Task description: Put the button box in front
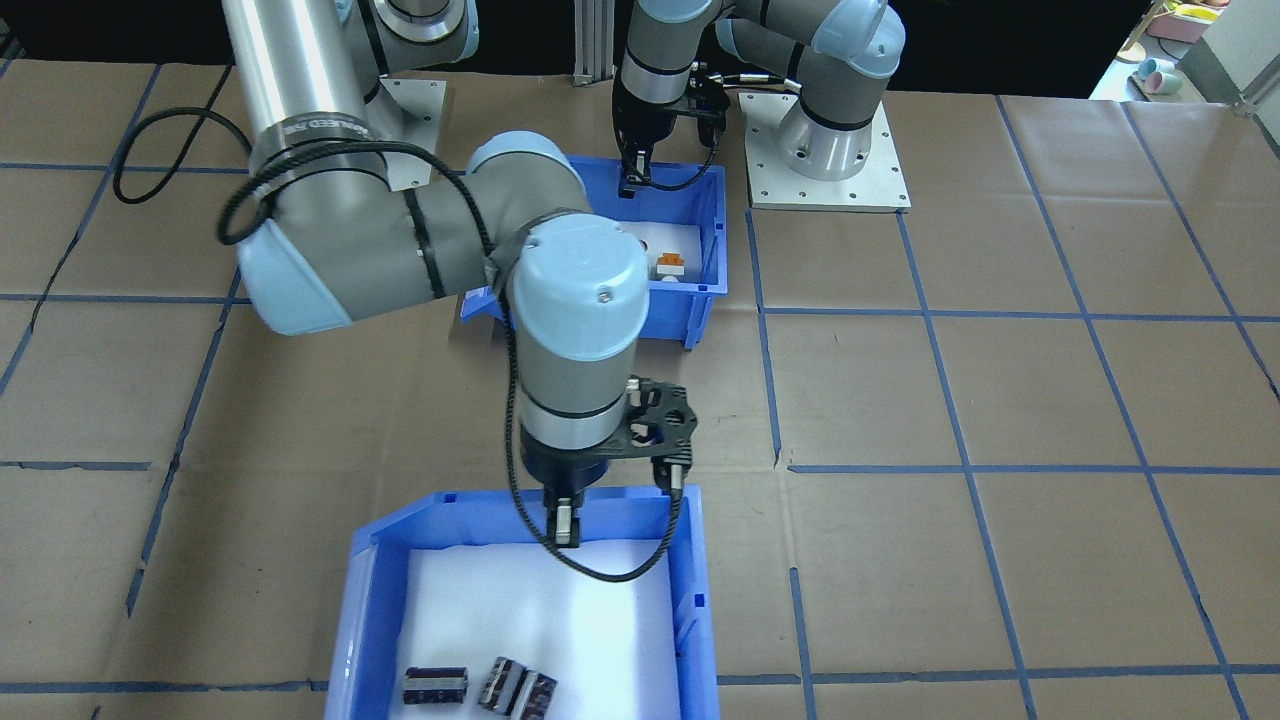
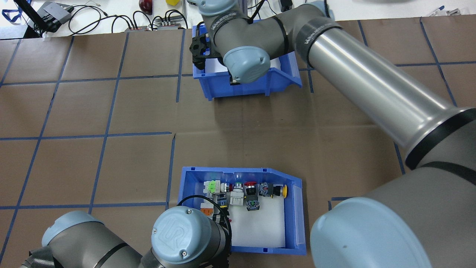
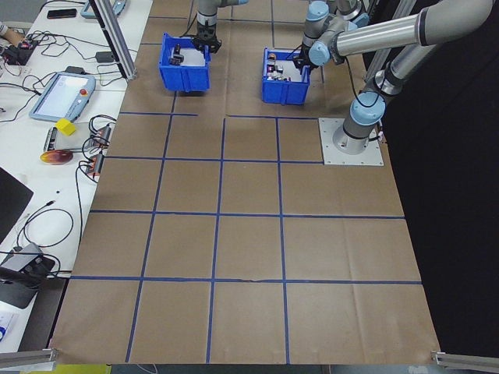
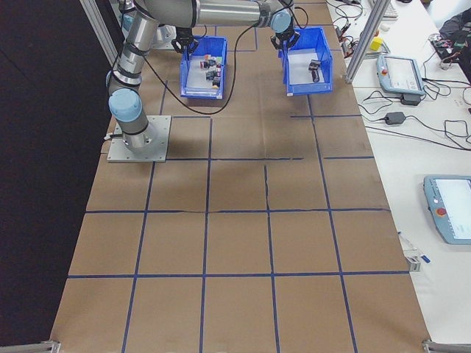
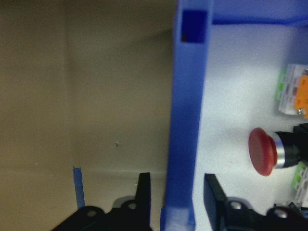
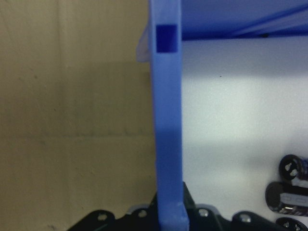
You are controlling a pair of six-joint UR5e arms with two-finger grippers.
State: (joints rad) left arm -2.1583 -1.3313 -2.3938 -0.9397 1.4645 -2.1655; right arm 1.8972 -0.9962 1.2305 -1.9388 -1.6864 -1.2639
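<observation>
Overhead exterior view shows the button box (image 2: 293,216) on the counter (image 2: 111,111) close to my base, its colourful buttons (image 2: 245,190) along the far side. My left end effector (image 5: 175,192) points down over its wall, fingers spread, one on each side and not touching. My right arm reaches far across, bent down at the wrist. My right end effector (image 6: 168,214) pinches the capacitor bin (image 1: 375,590) by its wall.
</observation>
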